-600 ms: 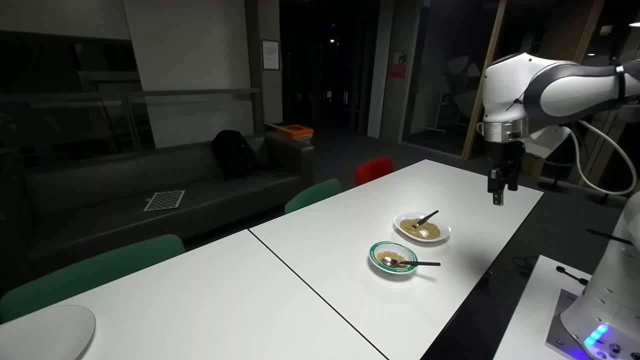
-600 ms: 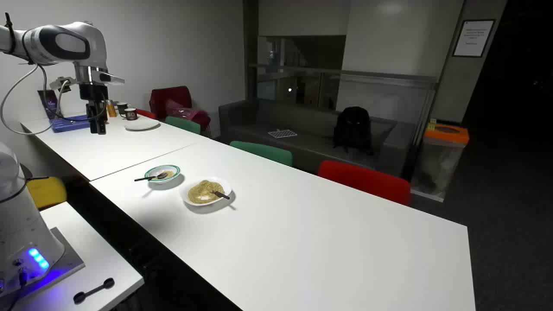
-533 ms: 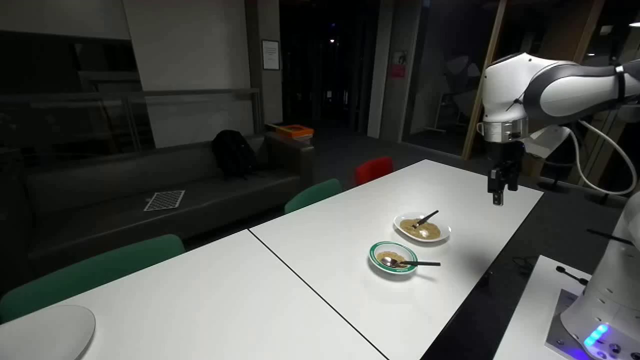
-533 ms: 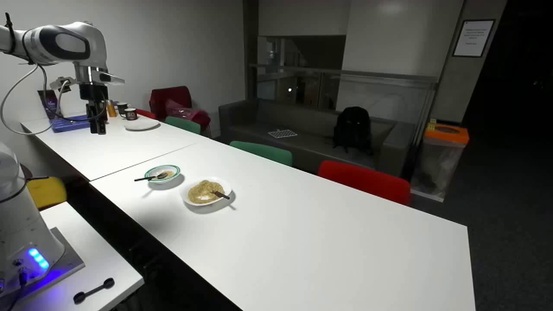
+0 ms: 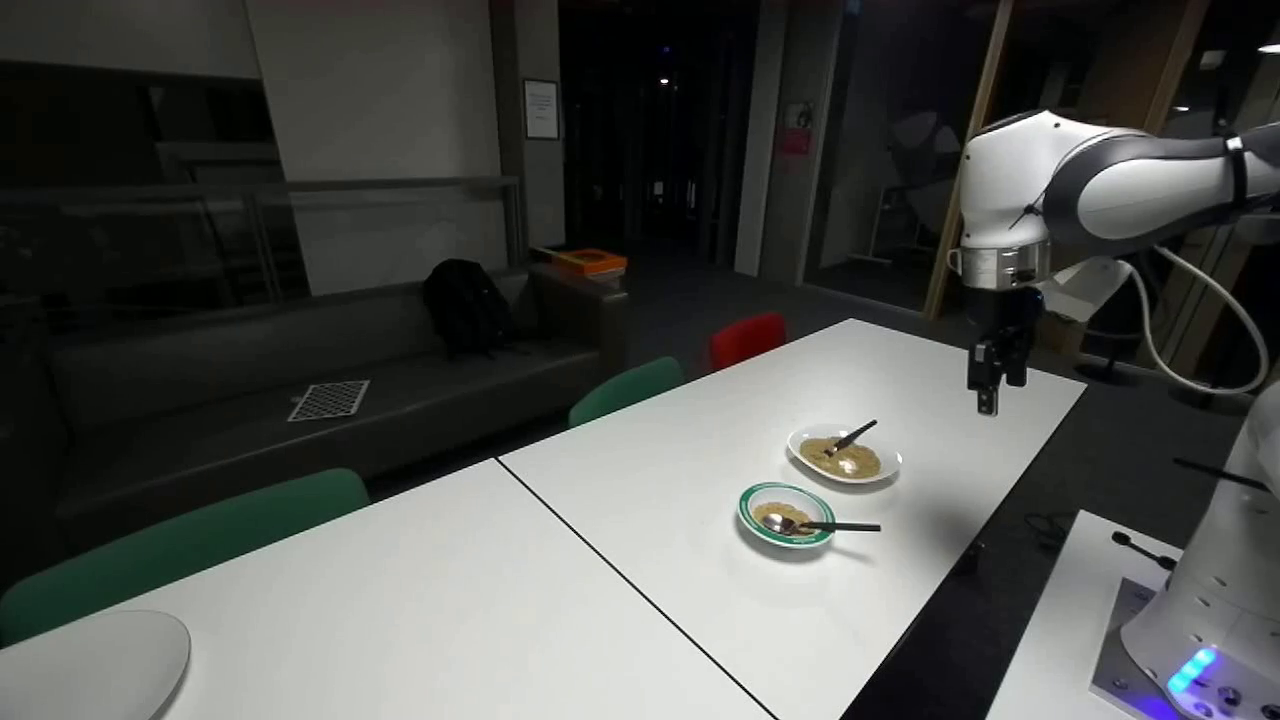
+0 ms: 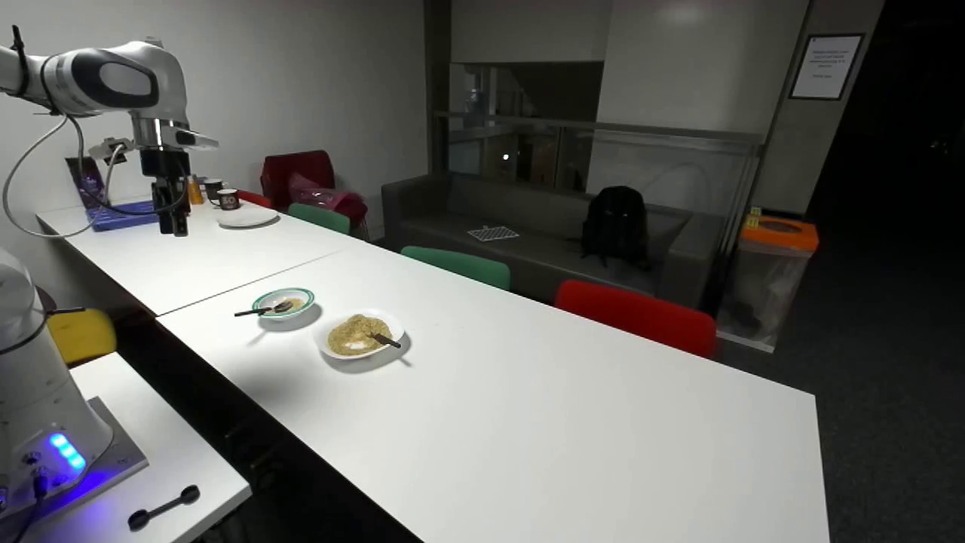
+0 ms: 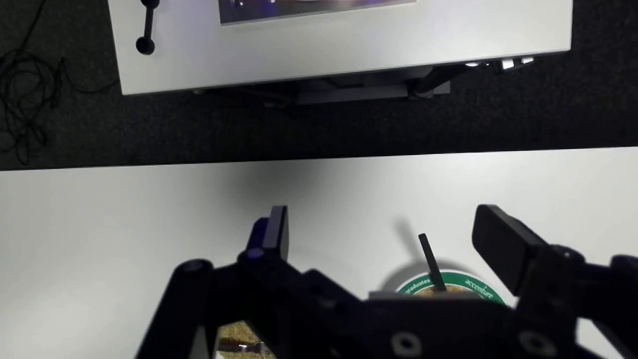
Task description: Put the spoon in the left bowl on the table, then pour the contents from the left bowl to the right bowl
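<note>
The spoon (image 5: pixel 845 526) rests in the left bowl (image 5: pixel 785 541), its dark handle over the rim towards the robot. Both also show in an exterior view, the spoon (image 6: pixel 255 311) and left bowl (image 6: pixel 283 317). The left bowl holds tan contents (image 5: pixel 768 512). The right bowl (image 5: pixel 885 475), wider and cream-white, stands beside it with more tan matter (image 6: pixel 350 332) and a dark-handled utensil (image 5: pixel 853 437). My gripper (image 5: pixel 1000 395) is open and empty, high above the table's robot-side edge. In the wrist view the spoon handle (image 7: pixel 431 262) shows between the fingers (image 7: pixel 384 224); most of the left bowl is hidden.
A white plate (image 6: pixel 247 218), mugs (image 6: pixel 228 199) and a blue tray (image 6: pixel 124 217) are at the table's far end. A dark gap (image 7: pixel 319 124) separates the table from the robot's stand (image 7: pixel 349 55). Chairs (image 6: pixel 637 317) line the opposite side.
The arm and gripper have shifted slightly, a little lower and a little further over the table. The bowls and spoon have not moved.
</note>
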{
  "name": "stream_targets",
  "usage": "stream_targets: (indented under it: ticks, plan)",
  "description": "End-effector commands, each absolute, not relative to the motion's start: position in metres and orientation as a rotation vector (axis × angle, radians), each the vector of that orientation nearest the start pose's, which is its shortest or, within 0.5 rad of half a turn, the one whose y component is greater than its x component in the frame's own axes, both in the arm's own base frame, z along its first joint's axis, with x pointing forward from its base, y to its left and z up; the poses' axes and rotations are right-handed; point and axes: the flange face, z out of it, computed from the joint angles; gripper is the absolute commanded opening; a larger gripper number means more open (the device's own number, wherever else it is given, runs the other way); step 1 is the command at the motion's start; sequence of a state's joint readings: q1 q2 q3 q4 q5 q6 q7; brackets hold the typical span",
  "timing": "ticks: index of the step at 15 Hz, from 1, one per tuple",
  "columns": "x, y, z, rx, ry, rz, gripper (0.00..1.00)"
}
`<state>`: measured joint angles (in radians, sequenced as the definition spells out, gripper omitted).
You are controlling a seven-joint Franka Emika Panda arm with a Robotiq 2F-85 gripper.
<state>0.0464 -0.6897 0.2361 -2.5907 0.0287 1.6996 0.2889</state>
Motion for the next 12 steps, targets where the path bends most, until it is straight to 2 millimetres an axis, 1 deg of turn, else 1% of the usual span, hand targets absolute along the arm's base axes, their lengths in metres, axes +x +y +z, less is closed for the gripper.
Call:
stream_targets:
  ticks: [1, 2, 3, 5, 6, 7, 9, 12]
  plan:
    - [0.308, 0.12, 0.423, -3.278, -0.017, 0.272, 1.0]
    - [0.309, 0.128, 0.414, -3.278, -0.072, 0.274, 1.0]
    - [0.309, 0.139, 0.399, -3.289, -0.16, 0.296, 1.0]
    - [0.313, 0.154, 0.379, -3.271, -0.284, 0.354, 1.0]
    - [0.316, 0.158, 0.372, -3.263, -0.331, 0.392, 1.0]
    - [0.308, 0.149, 0.387, -3.295, -0.233, 0.342, 1.0]
    - [0.31, 0.156, 0.372, -3.284, -0.288, 0.397, 1.0]
    - [0.313, 0.157, 0.367, -3.278, -0.303, 0.421, 1.0]
